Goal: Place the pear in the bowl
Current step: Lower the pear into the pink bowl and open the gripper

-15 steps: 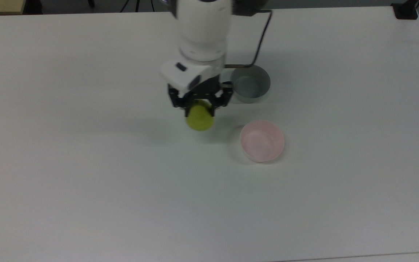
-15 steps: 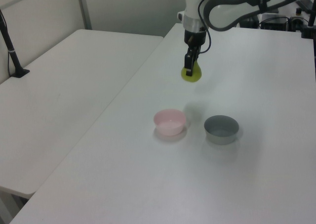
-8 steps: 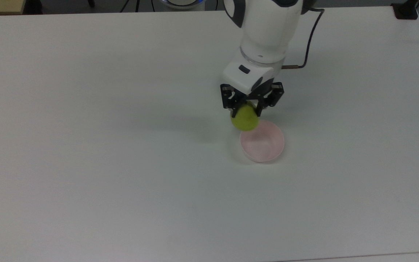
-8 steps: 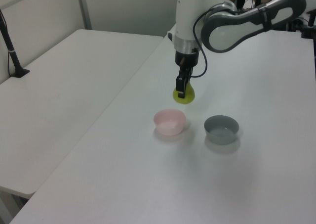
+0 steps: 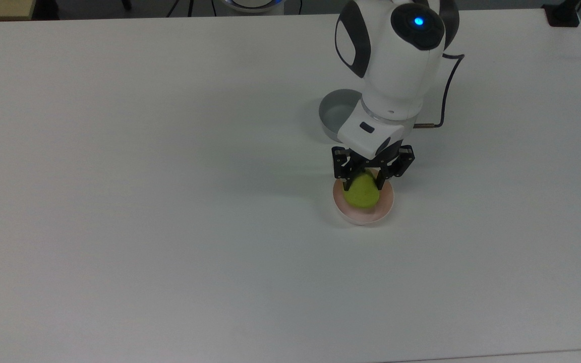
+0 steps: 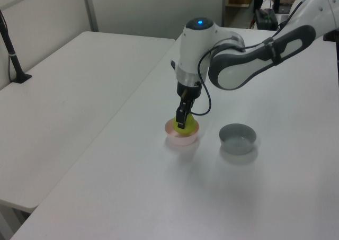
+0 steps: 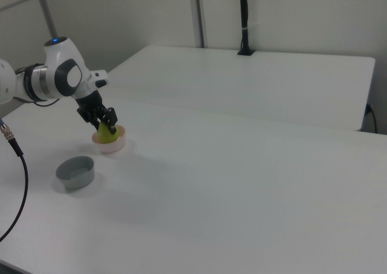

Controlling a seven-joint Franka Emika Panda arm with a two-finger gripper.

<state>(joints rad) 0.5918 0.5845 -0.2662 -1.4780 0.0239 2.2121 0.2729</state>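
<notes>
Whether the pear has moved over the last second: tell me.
Yes. In the top view the pear went rightward and down the image, from beside the pink bowl to inside its rim, gripper shut on it.

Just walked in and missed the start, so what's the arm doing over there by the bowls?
The arm's gripper is holding a yellow-green pear by its top, right over the pink bowl. The pear sits low, inside the bowl's rim, with the fingers closed on it, so it has not been let go. A grey bowl stands empty beside the pink one on the white table.
</notes>
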